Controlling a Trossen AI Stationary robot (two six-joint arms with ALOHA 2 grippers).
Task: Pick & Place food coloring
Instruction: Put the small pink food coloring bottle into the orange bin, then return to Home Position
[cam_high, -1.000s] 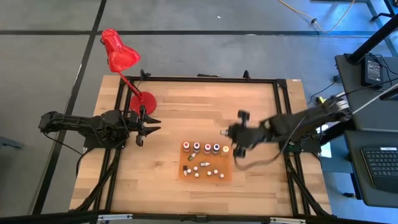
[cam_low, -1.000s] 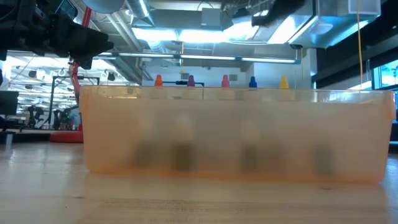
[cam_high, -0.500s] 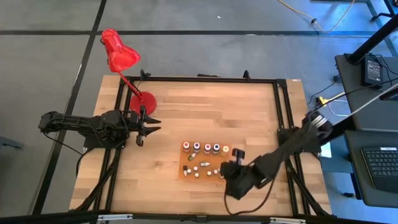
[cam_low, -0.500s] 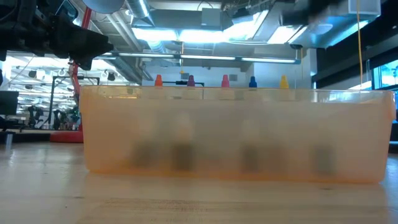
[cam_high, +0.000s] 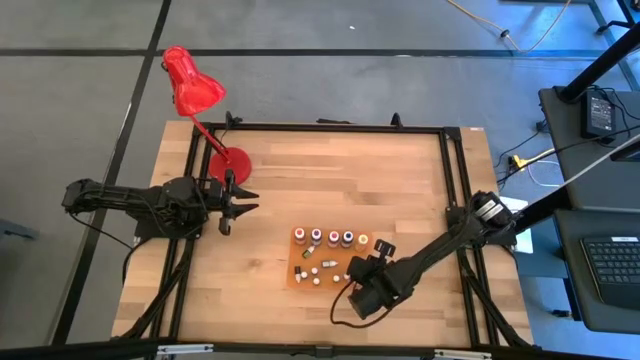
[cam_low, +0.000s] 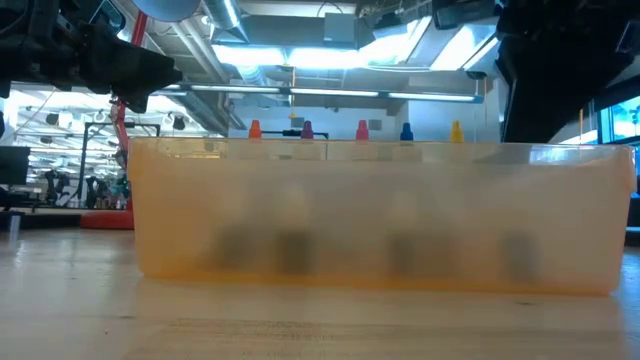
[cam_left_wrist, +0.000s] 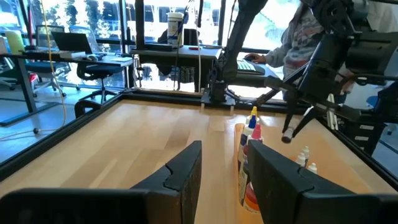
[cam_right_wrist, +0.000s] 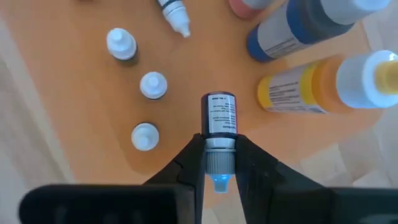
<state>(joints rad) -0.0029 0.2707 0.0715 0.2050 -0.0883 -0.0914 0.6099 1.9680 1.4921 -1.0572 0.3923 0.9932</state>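
Note:
An orange tray (cam_high: 303, 252) near the table's middle holds the food coloring: a far row of taller bottles (cam_high: 332, 238) and small white-capped droppers (cam_high: 322, 272) on its floor. In the low view it is a translucent orange bin (cam_low: 380, 220) with coloured tips above its rim. My right gripper (cam_high: 355, 270) is over the tray's near right part, pointing down, shut on a small dark-labelled bottle (cam_right_wrist: 219, 115). My left gripper (cam_high: 240, 203) waits open at the table's left side, near the lamp base, touching nothing; its fingers (cam_left_wrist: 186, 171) stand apart. My right gripper (cam_right_wrist: 219, 163) pinches the small bottle by its grey cap end (cam_right_wrist: 219, 144) between the two fingers (cam_right_wrist: 189, 158), coming from above and pointing down. The labelled body sticks out past the fingertips toward the tray floor (cam_right_wrist: 81, 93). It appears lifted clear of the other bottles.
A red desk lamp (cam_high: 195, 85) stands with its base (cam_high: 230, 163) on the far left of the table. A black frame (cam_high: 450, 180) runs along the table's edges. The yellow (cam_right_wrist: 323, 87) and blue (cam_right_wrist: 298, 28) bottles stand close beside the held one. A person is beyond the table (cam_left_wrist: 305, 37).
My right arm has swung from beside the tray's far right corner toward the table's near edge, then a little leftward, and now hangs over the tray's near right part. Its dark body has come into the low view at upper right. The left arm has kept still.

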